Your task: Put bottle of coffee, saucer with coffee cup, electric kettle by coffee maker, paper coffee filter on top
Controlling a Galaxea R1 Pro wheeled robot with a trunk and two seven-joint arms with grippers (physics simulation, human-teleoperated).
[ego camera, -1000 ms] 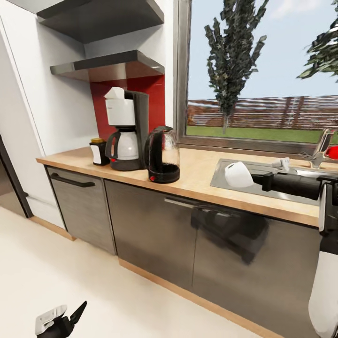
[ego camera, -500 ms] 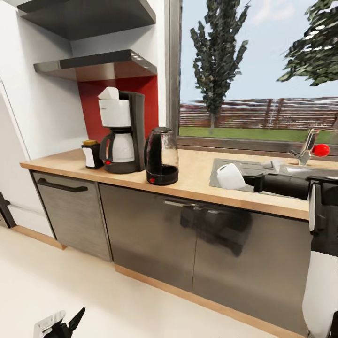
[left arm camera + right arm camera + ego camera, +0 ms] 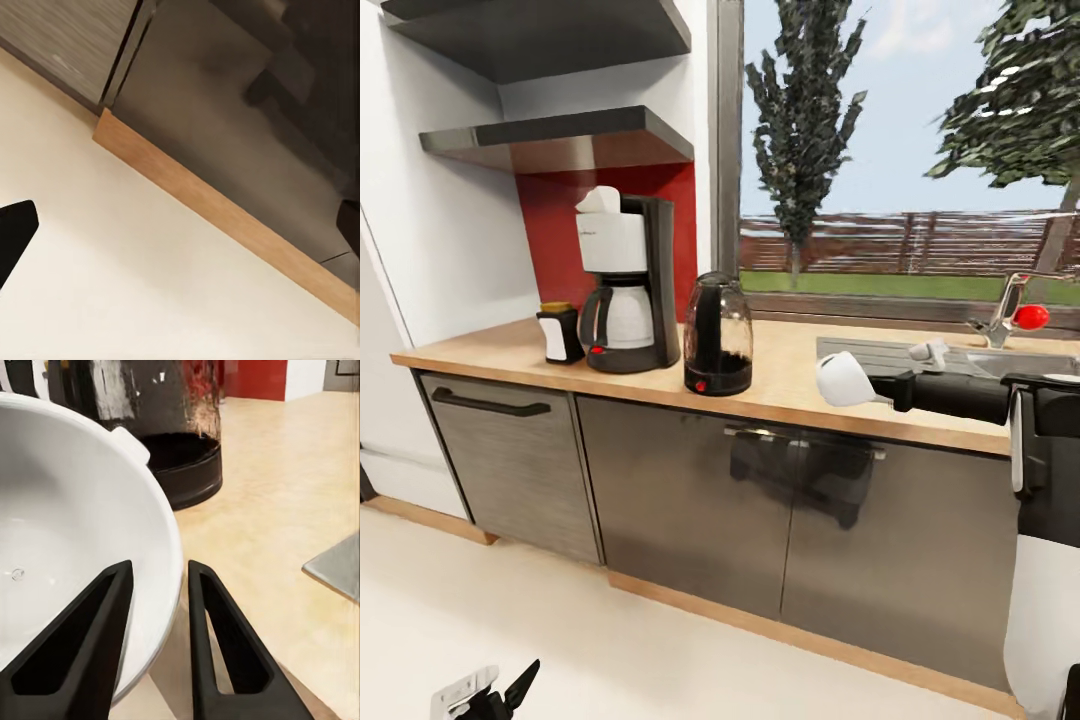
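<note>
Light wooden kitchen surface (image 3: 790, 375) runs over grey cabinet fronts (image 3: 680, 480), with an inset grey steel sink (image 3: 960, 355) toward its right end and a window behind. Tall black drip coffee maker (image 3: 625, 285) stands near the left end against a red wall panel; small white paper cone filter (image 3: 598, 200) sits on its top. Small dark bottle with white label and yellow-brown cap (image 3: 559, 333) stands just beside the machine on its left. Rounded clear glass kettle with black base (image 3: 717, 335) stands just beside it on the right. Thin dark grey wall shelf (image 3: 560, 140) hangs above.

Right gripper (image 3: 154, 585) closed on the rim of a small white cup (image 3: 67, 547), one finger inside the wall, one outside. Head view: cup (image 3: 842, 380) held over the front edge of the surface, right of the kettle, apparently not touching it.

Left gripper (image 3: 485, 692) low over the cream floor (image 3: 510, 600); cannot tell how far apart its fingers are
</note>
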